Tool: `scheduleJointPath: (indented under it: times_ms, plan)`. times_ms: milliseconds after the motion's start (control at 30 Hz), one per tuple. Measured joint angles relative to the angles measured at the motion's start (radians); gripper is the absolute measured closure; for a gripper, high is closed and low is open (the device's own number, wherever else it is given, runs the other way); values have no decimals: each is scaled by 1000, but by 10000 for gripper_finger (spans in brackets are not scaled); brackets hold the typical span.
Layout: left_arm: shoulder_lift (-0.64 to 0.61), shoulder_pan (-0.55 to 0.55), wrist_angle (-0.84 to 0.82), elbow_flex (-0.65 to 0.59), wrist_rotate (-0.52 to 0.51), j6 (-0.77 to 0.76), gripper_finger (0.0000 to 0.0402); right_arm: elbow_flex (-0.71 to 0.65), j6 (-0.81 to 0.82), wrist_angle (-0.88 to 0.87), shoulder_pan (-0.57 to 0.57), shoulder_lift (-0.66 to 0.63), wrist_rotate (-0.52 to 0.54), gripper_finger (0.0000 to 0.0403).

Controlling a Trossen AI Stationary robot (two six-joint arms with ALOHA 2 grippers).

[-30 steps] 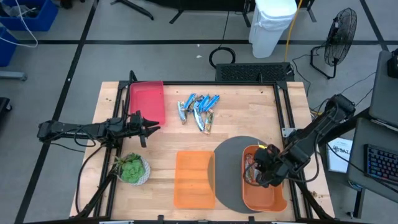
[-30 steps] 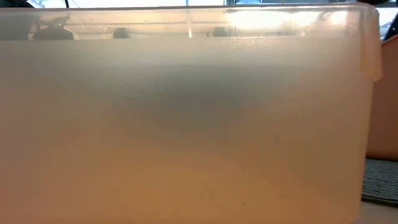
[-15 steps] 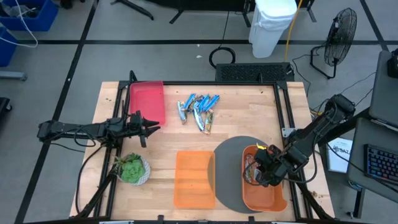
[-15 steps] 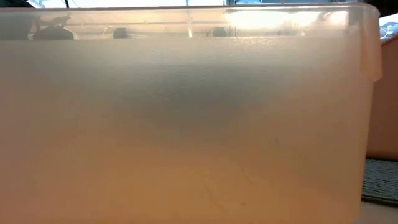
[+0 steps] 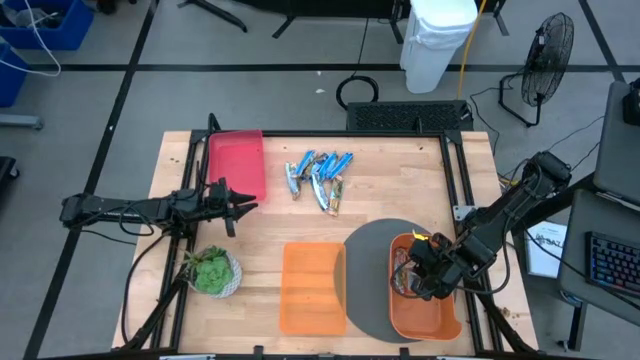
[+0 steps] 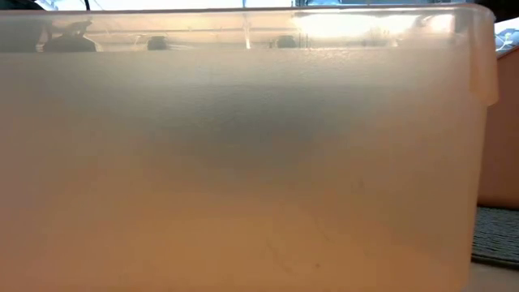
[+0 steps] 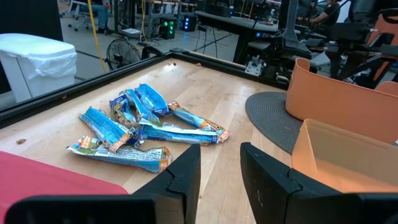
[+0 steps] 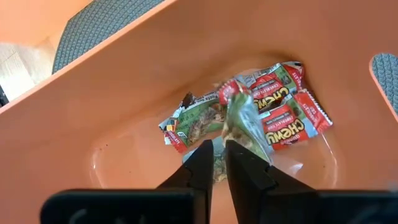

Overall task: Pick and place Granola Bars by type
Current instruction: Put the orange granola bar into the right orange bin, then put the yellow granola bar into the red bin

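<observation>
While the left hand (image 5: 243, 204) waits part-open at frame left, blue bars (image 5: 318, 174) lie upper centre. The right hand (image 8: 219, 163), over the orange bin (image 5: 438, 322) at lower right, releases a bar (image 8: 244, 127).

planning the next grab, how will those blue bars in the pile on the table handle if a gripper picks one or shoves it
The blue granola bars look light and flat, so unlikely to roll. Their glossy wrappers are crinkled, so probably slippery with floppy ends. They overlap in the pile, so a push would likely drag neighbours along.
</observation>
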Motion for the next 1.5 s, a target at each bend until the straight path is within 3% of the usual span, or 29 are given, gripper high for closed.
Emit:
scheduleJointPath:
  times_ms: [300, 633, 700, 800, 900, 967, 1100, 1233, 1400, 1500]
  plan:
    - [0, 0, 0, 0, 0, 0, 284, 0, -25, -2, 0, 0, 48, 345]
    - [0, 0, 0, 0, 0, 0, 284, 0, -266, -12, 2, -82, 310, 347]
    - [0, 0, 0, 0, 0, 0, 284, -1, -331, -16, 3, -113, 410, 350]
    - [0, 0, 0, 0, 0, 0, 284, -39, -415, 3, 2, -162, 656, 352]
    - [0, 0, 0, 0, 0, 0, 284, -150, -447, 62, -8, -225, 888, 352]
    - [0, 0, 0, 0, 0, 0, 284, -246, -437, 123, -34, -278, 960, 353]
    - [0, 0, 0, 0, 0, 0, 284, -420, -479, 327, -96, -394, 968, 353]
    - [0, 0, 0, 0, 0, 0, 284, -545, -741, 652, -159, -503, 905, 354]
    - [0, 0, 0, 0, 0, 0, 284, -696, -1146, 1148, -287, -617, 680, 354]
    - [0, 0, 0, 0, 0, 0, 284, -770, -1288, 1372, -387, -668, 516, 357]
